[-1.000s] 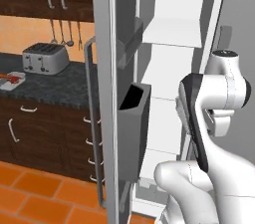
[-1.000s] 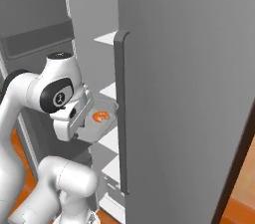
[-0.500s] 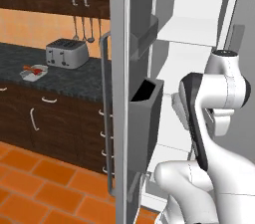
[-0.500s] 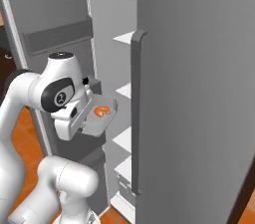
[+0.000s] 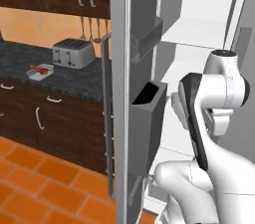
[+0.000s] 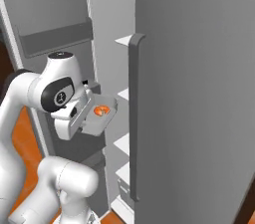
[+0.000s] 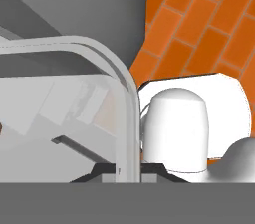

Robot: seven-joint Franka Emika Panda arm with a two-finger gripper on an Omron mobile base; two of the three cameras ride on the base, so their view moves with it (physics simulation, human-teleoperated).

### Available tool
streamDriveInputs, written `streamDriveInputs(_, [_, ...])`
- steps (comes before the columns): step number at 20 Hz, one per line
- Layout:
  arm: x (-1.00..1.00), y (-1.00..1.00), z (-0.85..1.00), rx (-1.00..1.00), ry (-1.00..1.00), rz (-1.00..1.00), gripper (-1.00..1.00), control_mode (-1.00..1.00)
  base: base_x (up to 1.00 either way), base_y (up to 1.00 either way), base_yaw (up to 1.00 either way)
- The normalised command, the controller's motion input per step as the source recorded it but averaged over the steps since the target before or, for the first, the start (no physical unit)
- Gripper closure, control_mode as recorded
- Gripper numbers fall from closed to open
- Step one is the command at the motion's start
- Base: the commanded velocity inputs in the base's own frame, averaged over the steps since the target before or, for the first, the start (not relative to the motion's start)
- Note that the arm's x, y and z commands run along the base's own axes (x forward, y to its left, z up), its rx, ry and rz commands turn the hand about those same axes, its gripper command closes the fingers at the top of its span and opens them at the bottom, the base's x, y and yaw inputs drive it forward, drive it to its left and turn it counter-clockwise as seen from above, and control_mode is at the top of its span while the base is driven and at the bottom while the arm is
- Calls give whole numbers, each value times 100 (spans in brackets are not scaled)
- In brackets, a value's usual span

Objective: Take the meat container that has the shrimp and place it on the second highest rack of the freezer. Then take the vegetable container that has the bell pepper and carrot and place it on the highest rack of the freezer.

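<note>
Right now the tool (image 6: 82, 113) is shut tight on the rim of the shrimp tray (image 6: 99, 117), and the tray is up in the air in front of the open freezer (image 6: 107, 29). The little orange shrimp (image 6: 101, 110) lies in the tray. The tray sticks out from the tool toward the white shelves (image 6: 125, 41), with its long side pointing away from the tool and its far end tipped a bit down. From the hand camera, the pale rim of the tray (image 7: 127, 103) curves up and left from the tool. The shelves are just past the tray, deeper inside the freezer. The tray probably needs to go up and in to reach the second shelf from the top. Far off on the counter (image 5: 60, 76) sits the other tray (image 5: 40, 70), near a toaster (image 5: 73, 53).
</note>
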Motion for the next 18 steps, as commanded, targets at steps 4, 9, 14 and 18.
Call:
streamDriveInputs(4, [0, 0, 0, 0, 0, 0, 100, 100, 49, -5, -2])
streamDriveInputs(9, [0, 0, 0, 0, 0, 0, 100, 100, 53, -12, 0])
streamDriveInputs(14, [0, 0, 0, 0, 0, 0, 100, 100, 64, 6, -7])
streamDriveInputs(18, [0, 0, 0, 0, 0, 0, 100, 100, 44, 18, -25])
